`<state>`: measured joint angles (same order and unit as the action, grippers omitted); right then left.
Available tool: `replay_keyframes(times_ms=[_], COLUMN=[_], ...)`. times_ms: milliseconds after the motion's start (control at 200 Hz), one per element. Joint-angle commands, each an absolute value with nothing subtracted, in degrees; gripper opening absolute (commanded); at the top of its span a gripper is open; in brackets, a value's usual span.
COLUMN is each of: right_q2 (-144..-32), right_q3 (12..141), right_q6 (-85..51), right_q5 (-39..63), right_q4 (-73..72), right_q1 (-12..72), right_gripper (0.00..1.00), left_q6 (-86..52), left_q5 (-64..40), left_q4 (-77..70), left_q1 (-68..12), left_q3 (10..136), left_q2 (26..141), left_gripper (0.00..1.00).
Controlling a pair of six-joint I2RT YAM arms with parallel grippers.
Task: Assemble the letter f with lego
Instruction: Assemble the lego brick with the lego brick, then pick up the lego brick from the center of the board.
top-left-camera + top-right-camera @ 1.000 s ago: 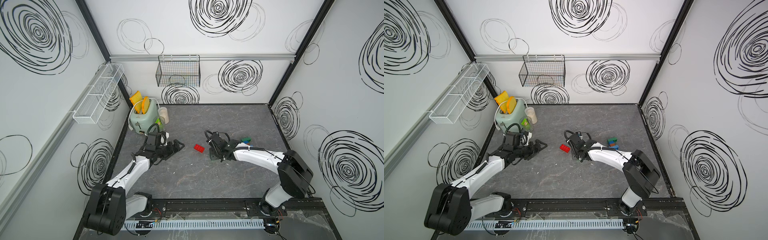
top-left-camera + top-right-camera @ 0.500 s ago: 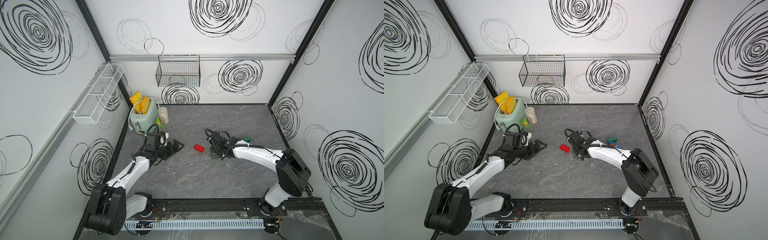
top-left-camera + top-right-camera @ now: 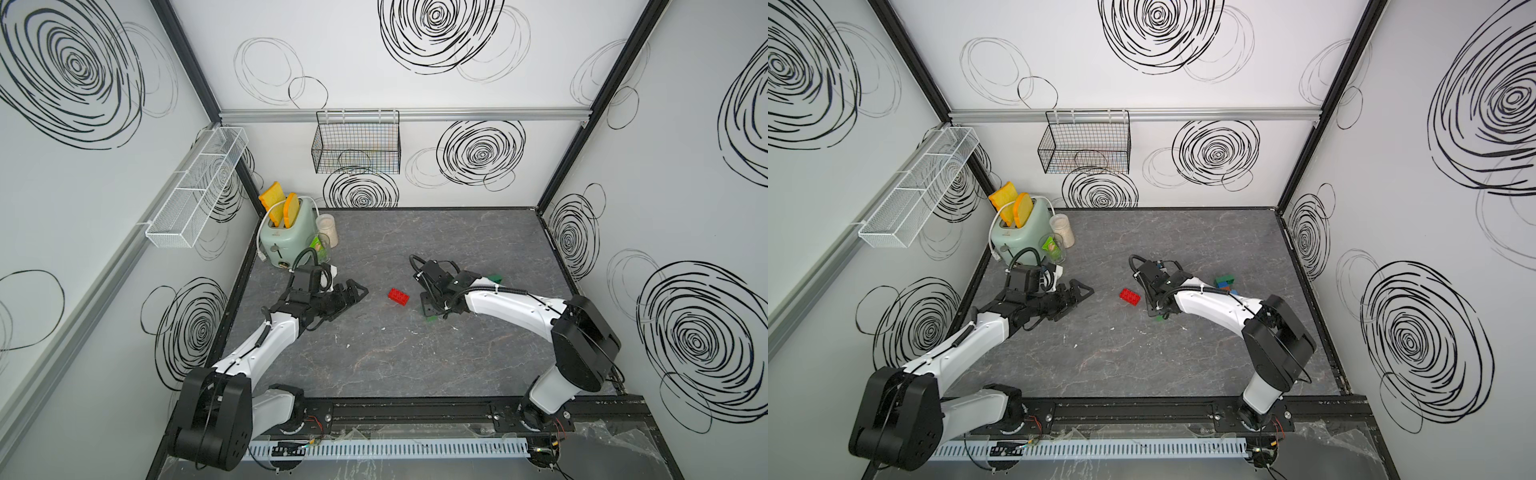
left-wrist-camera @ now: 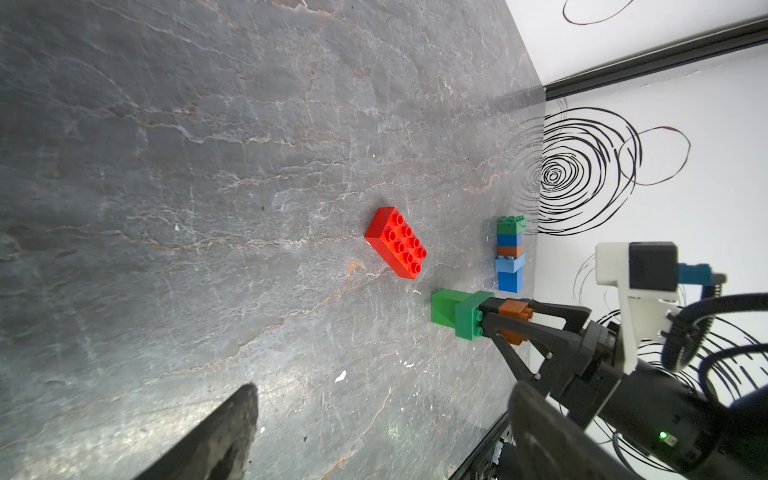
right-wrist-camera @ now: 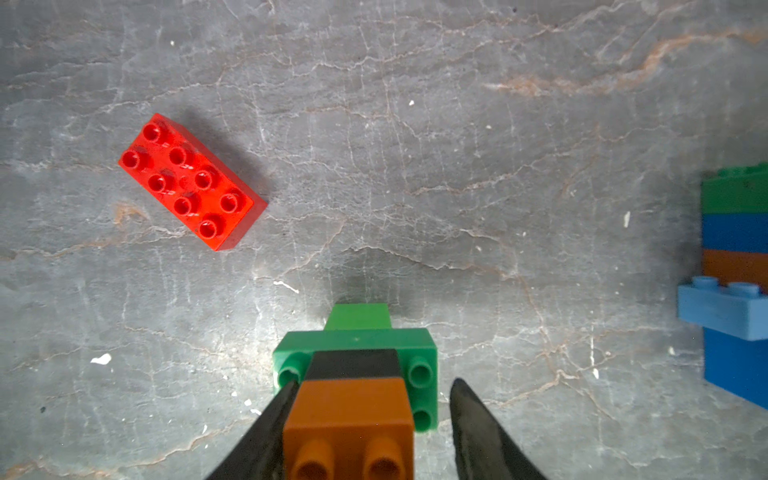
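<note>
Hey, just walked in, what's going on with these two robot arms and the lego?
They're building a lego letter f. The right gripper sits open around the orange brick ending a short green, black and orange stack, one finger touching it. The left gripper hovers open and empty. A red brick lies loose on the table between them; a second multicoloured stack lies on its side by the right arm.

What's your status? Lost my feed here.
Left gripper open, empty. Right gripper parted around orange brick on green-black stack. Red brick loose nearby, blue-green stack aside. Nothing blocking.
</note>
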<state>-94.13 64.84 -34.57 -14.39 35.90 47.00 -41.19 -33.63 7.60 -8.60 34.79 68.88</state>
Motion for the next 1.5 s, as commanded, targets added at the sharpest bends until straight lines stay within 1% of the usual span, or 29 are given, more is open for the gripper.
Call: replay_keyframes(times_ms=[0,125,225,300,380,480,500,670,825,975,1100,1231,1496], right_q2=[-94.5,-93.56,-92.35,-91.38,-90.94,-90.08,-89.82,-84.13,-79.75,-76.84,-75.15,-75.56,-75.41], right_q3=[67.13,68.52,70.21,71.39,72.59,73.09,72.9,66.68,61.32,58.63,57.61,59.29,58.1], right_q6=[-34.16,-33.49,-32.22,-30.75,-29.15,-27.34,-26.96,-25.24,-25.24,-25.05,-27.0,-27.97,-27.58], right_q5=[-14.85,-15.07,-15.42,-15.49,-15.69,-15.85,-15.42,-13.03,-8.44,-4.11,-4.98,-5.82,-3.13], right_q4=[38.07,38.16,38.38,37.45,35.91,33.44,32.71,24.03,18.45,15.78,15.84,19.68,19.52], right_q1=[46.8,47.24,47.54,47.35,46.41,44.26,43.57,39.04,35.43,32.76,31.63,30.85,29.96], right_gripper=[0.62,0.66,0.73,0.82,0.9,0.93,1.0,0.99,0.99,0.99,0.99,0.99,0.99], left_q6=[-40.34,-40.25,-40.64,-41.75,-43.15,-46.71,-47.81,-58.88,-67.37,-72.22,-74.95,-77.73,-84.28], left_q5=[-34.01,-34.1,-35.25,-36.33,-36.18,-34.7,-34.57,-32.59,-28.66,-25.06,-23.13,-20.09,-14.46], left_q4=[5.76,5.63,4.49,2.83,1.5,-1.91,-3.21,-16.32,-24.58,-28.09,-29.84,-31.7,-36.75], left_q1=[-8.09,-8.0,-7.98,-8.8,-12.21,-18.31,-19.41,-27.23,-31.53,-33.71,-35.01,-36.01,-37.85], left_q3=[34.32,34.37,34.37,34.67,35.92,36.35,36.16,33.65,33.07,33.79,35.04,35.71,38.26], left_q2=[68.41,68.58,69.35,70.49,72.1,74.06,74.58,78.42,83.08,87.48,91.2,93.7,100.15], left_gripper=[0.96,0.97,0.98,0.99,1.0,0.98,0.98,0.98,0.98,0.98,0.98,0.98,0.98])
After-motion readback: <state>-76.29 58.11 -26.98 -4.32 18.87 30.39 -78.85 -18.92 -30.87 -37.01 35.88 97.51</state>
